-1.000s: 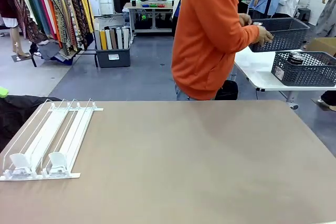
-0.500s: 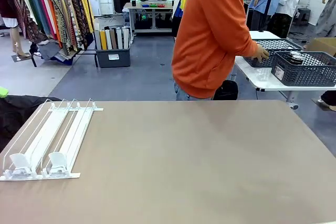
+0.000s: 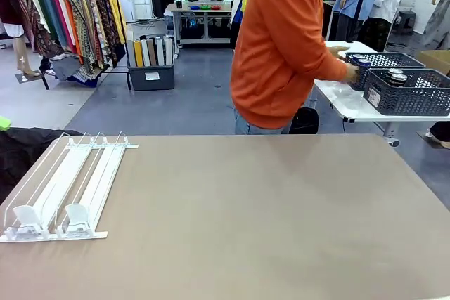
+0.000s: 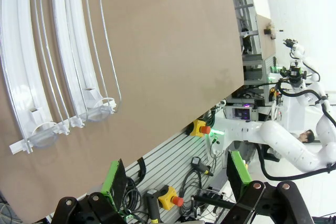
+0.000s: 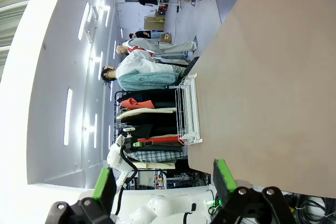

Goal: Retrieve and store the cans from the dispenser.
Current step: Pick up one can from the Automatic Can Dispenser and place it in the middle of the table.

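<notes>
My left pincer (image 4: 176,179) and right pincer (image 5: 163,184) hang spread wide, holding nothing, off the surface (image 3: 267,209). The dispenser (image 3: 63,187) lies at its left; the person's hand (image 3: 349,72) reaches a basket (image 3: 408,93) of cans (image 3: 396,77)

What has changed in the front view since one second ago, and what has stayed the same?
The person lowered the lifted basket onto the white side table, behind the other basket, and their hand now reaches toward it. The dispenser and the brown table stayed as they were.
</notes>
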### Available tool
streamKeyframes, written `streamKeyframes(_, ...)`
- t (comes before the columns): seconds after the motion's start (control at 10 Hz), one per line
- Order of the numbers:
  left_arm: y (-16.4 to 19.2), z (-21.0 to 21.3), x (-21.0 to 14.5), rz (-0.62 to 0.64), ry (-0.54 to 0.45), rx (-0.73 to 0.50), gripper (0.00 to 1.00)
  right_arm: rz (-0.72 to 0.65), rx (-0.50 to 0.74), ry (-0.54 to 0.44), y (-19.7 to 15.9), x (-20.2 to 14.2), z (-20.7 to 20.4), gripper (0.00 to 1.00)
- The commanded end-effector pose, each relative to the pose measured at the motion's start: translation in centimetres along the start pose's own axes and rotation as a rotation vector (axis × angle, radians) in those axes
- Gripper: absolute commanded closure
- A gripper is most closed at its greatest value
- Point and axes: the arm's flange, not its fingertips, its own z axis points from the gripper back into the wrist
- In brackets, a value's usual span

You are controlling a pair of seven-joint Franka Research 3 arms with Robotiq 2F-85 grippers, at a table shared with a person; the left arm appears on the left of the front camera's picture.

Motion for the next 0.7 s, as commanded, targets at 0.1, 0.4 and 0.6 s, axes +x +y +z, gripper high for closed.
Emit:
streamKeyframes(0.1, 0.04, 0.07, -0.14, -0.019, -0.004, -0.019, 0.00, -0.011, 0.018, -0.007, 0.60, 0.17, -0.11, 0.00)
streamKeyframes(0.4, 0.04, 0.07, -0.14, -0.019, -0.004, -0.019, 0.00, -0.011, 0.018, -0.007, 0.60, 0.17, -0.11, 0.00)
streamKeyframes(0.6, 0.04, 0.07, -0.14, -0.019, -0.004, -0.019, 0.00, -0.011, 0.018, -0.007, 0.60, 0.17, -0.11, 0.00)
